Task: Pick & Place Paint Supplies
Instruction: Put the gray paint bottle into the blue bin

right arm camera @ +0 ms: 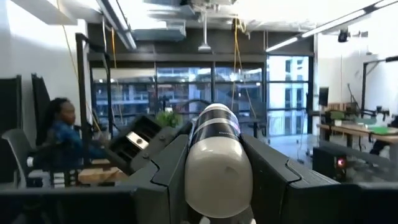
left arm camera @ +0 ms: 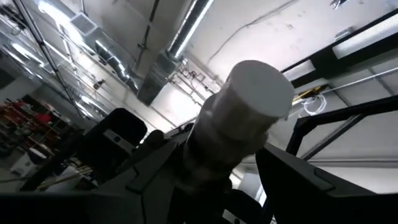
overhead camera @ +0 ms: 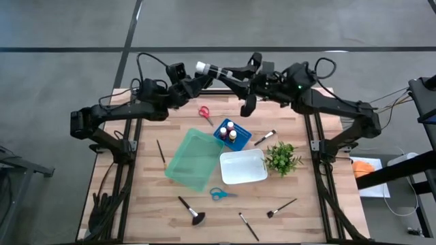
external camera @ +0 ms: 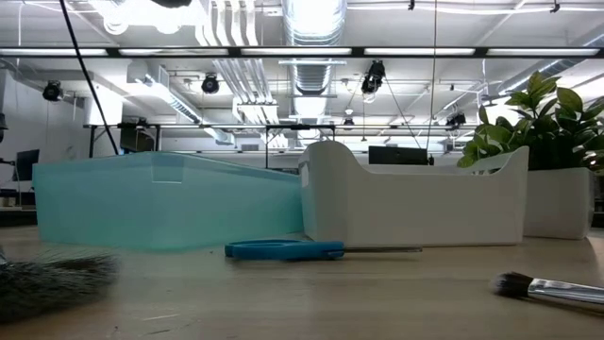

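Note:
A small paint bottle [overhead camera: 216, 69] with a white cap [overhead camera: 201, 67] is held high over the table's far edge, lying roughly level between both arms. My left gripper [overhead camera: 203, 75] comes from the left and is part open around the bottle's cap end. My right gripper [overhead camera: 230, 72] comes from the right and is shut on its body. In the left wrist view the bottle [left arm camera: 239, 118] shows its cap toward the camera. In the right wrist view the bottle [right arm camera: 217, 155] shows its rounded base. My left gripper is part open around the bottle just below the white cap [left arm camera: 214, 158], slanting up from the table's left. The bottle itself hides the pads. The bottle is lifted clear of the table. My right gripper pinches the bottle's body near its base [right arm camera: 217, 177] between both fingers [right arm camera: 171, 162]. It comes level from the table's right, with the fingers lying along the bottle. The cap end points away from the wrist. The bottle is clear of the table.
On the table lie a teal bin [overhead camera: 194, 162], a white bin [overhead camera: 243, 178], a blue tray of bottles [overhead camera: 230, 133], red scissors [overhead camera: 204, 112], blue scissors [overhead camera: 219, 194], several brushes [overhead camera: 192, 211] and a plant [overhead camera: 281, 158]. A person [right arm camera: 59, 134] sits in the room beyond.

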Controlling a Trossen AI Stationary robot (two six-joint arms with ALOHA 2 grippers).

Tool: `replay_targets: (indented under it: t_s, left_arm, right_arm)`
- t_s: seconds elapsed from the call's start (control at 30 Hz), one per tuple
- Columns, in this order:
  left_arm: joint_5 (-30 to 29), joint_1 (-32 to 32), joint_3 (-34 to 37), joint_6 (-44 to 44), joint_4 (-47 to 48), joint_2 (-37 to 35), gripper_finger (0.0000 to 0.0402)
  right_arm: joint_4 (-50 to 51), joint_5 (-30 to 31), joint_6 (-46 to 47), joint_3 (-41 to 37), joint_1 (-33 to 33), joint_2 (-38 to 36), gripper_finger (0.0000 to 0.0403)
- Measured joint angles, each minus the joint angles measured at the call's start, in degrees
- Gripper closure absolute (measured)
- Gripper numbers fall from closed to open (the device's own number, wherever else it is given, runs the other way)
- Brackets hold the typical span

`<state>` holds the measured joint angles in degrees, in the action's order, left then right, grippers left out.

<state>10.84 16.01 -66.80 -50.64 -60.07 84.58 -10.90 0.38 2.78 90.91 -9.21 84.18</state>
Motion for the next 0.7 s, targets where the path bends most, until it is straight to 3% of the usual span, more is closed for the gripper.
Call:
replay_targets:
  t_s: [0.1, 0.33, 0.57, 0.7]
  left_arm:
    - [-3.3, 0.0, 0.0, 2.5, 0.1, 0.0, 0.0177]
    - [-3.7, 0.0, 0.0, 4.3, 0.0, 0.0, 0.0181]
    - [-5.4, 0.1, 0.0, 5.9, 1.6, 0.0, 0.0259]
    - [-5.4, 0.2, 0.0, 5.9, 2.3, 0.0, 0.0267]
  right_arm:
    - [1.8, -0.4, 0.0, 0.8, -0.2, 1.2, 0.0282]
    - [3.8, -0.7, -0.2, 0.8, -0.7, 1.2, 0.0282]
    - [5.0, -0.3, -0.2, 0.8, -1.3, 1.0, 0.0282]
    - [5.1, -0.3, -1.1, 0.8, -1.4, 1.0, 0.027]
